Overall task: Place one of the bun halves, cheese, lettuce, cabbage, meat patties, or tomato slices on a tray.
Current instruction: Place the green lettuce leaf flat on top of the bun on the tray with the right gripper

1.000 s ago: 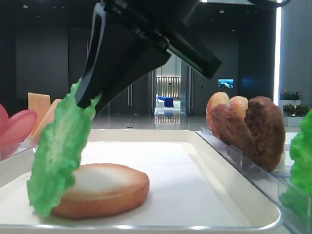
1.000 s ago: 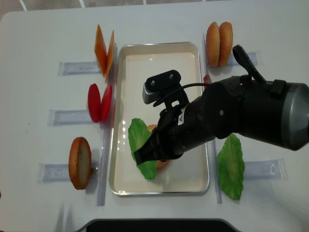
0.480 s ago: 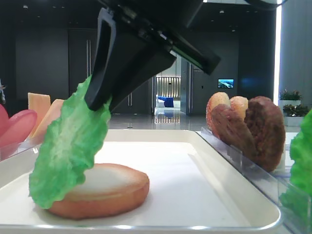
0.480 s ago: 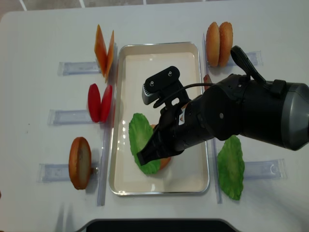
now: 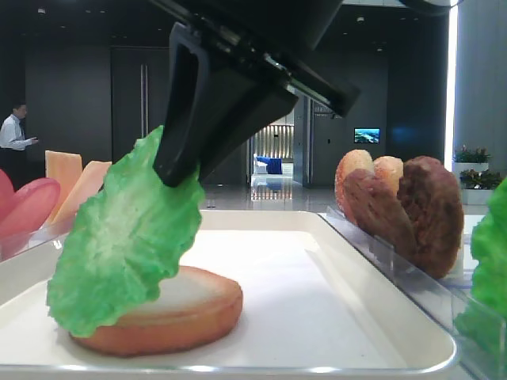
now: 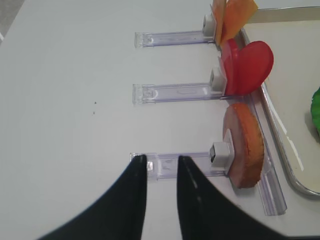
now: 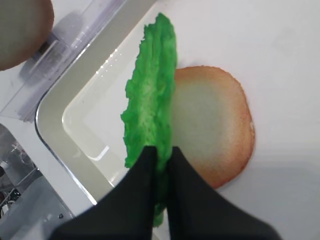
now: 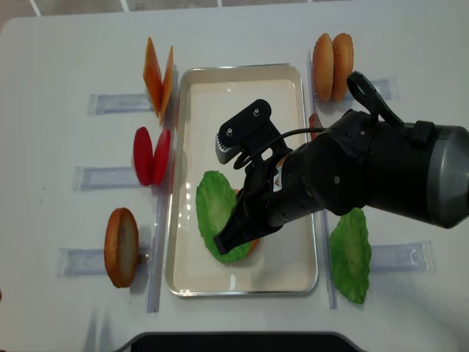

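Lettuce leaf now tilts flatter over the bun half than a second ago; right gripper has swung it further across the tray.

Landmark: white tray (image 8: pixel 187 183). Right gripper (image 7: pixel 161 159) is pinched tight on the lettuce (image 8: pixel 218 224) edge; the leaf hangs slanted, its lower part draped against the bun half (image 7: pixel 215 125) lying pale face up on the tray floor, near end. Leaf is bright green, frilly, paler at centre. Right arm hides much of the tray middle in the overhead view. Left of the tray: cheese (image 8: pixel 157 73), tomato slices (image 8: pixel 152 155), another bun (image 8: pixel 122 247), upright in clear racks. Right of it: buns (image 8: pixel 332 66), meat patties (image 5: pixel 420 210), a second leaf (image 8: pixel 350 253). Left gripper (image 6: pixel 161 165) hovers over the bare table, fingers slightly apart, holding nothing.
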`<state>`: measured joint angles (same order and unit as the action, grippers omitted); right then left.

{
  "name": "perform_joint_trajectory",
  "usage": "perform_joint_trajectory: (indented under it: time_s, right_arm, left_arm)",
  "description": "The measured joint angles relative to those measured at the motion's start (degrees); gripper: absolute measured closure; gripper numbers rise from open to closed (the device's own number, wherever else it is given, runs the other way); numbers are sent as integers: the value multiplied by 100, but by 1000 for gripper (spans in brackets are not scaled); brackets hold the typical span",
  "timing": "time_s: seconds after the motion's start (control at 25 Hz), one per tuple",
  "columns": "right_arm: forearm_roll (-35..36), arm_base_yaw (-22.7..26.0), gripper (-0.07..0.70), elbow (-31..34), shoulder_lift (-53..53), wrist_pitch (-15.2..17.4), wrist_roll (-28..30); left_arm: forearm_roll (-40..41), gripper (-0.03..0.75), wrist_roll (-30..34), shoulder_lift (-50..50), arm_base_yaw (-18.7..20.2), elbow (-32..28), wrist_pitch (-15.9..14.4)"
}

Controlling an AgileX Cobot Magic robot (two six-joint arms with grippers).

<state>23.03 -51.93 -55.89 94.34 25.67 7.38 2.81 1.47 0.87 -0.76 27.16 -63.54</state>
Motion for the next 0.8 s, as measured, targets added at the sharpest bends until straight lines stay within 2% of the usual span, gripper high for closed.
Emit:
perform_joint_trajectory:
  time_s: [0.8]
  right_arm:
    - [-563,0,608,0,0,16,0]
  left_arm:
    - [0,557,0,0,0,0,0]
